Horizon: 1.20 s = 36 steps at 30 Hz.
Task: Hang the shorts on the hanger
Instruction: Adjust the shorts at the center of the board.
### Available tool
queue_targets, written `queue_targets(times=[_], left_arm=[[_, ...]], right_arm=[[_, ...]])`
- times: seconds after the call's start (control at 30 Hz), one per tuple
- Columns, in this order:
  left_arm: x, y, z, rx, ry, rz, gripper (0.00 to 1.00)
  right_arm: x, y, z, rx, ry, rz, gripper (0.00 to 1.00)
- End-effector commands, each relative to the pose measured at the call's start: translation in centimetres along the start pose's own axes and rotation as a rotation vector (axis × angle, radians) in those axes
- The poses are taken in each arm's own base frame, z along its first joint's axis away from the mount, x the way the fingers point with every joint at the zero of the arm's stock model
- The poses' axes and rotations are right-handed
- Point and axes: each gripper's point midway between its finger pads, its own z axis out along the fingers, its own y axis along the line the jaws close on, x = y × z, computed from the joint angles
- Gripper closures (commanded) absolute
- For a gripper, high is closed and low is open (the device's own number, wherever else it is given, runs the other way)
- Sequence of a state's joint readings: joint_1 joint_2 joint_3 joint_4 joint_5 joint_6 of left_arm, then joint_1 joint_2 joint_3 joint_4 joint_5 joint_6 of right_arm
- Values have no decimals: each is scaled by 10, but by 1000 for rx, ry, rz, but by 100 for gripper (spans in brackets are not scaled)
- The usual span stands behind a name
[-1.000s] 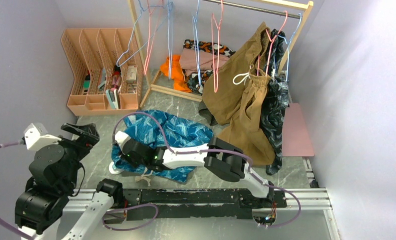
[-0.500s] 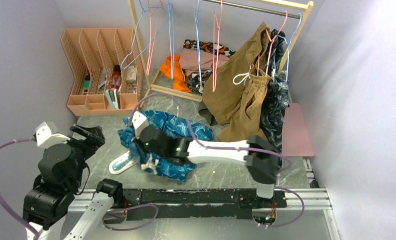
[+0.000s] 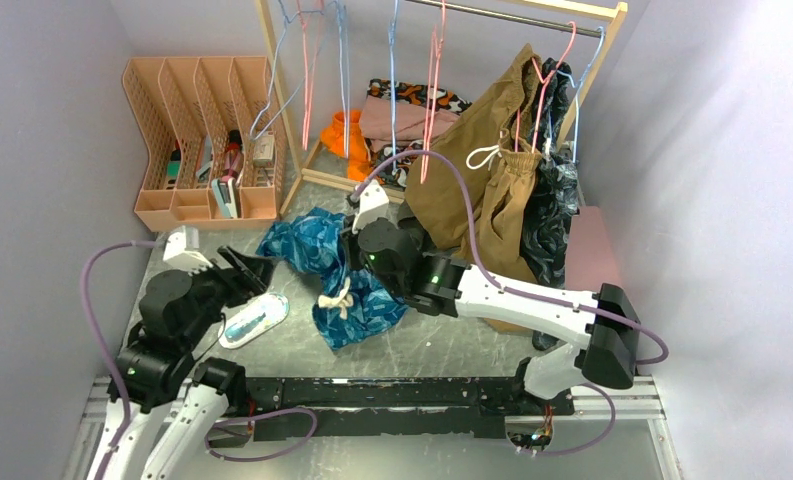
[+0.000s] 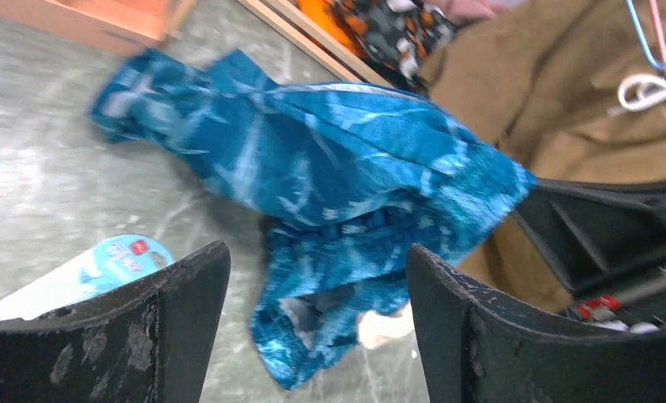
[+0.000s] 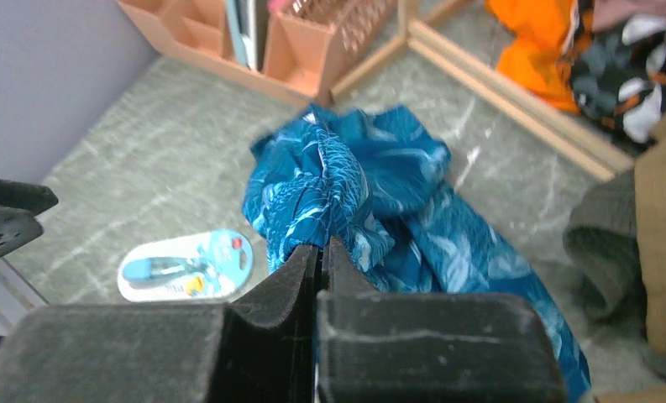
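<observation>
The teal-blue leaf-print shorts (image 3: 317, 250) hang bunched above the grey table, their cream drawstring (image 3: 337, 297) dangling below. My right gripper (image 5: 321, 245) is shut on a fold of the shorts (image 5: 371, 189) and holds them up; from above it (image 3: 352, 258) sits mid-table. My left gripper (image 3: 257, 270) is open just left of the cloth, not touching it. In its own view the shorts (image 4: 338, 168) hang beyond the left gripper (image 4: 317, 260). A bare pink wire hanger (image 3: 430, 110) hangs on the rail at the back.
A wooden rack (image 3: 272, 60) holds more blue and pink hangers, tan shorts (image 3: 492, 190) and a dark garment (image 3: 552, 210). A peach file organizer (image 3: 197, 140) stands back left. A blue blister pack (image 3: 254, 320) lies by the left gripper. Clothes (image 3: 347, 135) pile under the rack.
My right gripper shut on the shorts and carried them up and toward the back right. My left arm swung right toward the cloth, its jaws narrowing a little.
</observation>
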<state>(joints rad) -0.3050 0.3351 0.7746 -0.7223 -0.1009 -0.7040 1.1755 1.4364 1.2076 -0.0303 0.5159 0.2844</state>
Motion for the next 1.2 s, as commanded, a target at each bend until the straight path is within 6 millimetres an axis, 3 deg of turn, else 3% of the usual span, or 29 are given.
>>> queue_targets(times=[0.0, 0.23, 0.4, 0.77, 0.97, 1.17], left_arm=[[26, -54, 6, 351, 93, -6, 20], [74, -63, 27, 507, 250, -20, 21], [84, -57, 37, 494, 277, 21, 19], [119, -69, 51, 486, 362, 106, 15], [147, -66, 66, 344, 415, 200, 29], [142, -59, 79, 240, 376, 211, 41]], right_arm=[[26, -17, -4, 58, 57, 92, 100], [45, -22, -2, 85, 100, 168, 100], [55, -24, -3, 91, 130, 185, 100], [66, -26, -5, 97, 170, 194, 100], [65, -24, -10, 75, 177, 201, 100], [66, -22, -22, 39, 190, 212, 100]])
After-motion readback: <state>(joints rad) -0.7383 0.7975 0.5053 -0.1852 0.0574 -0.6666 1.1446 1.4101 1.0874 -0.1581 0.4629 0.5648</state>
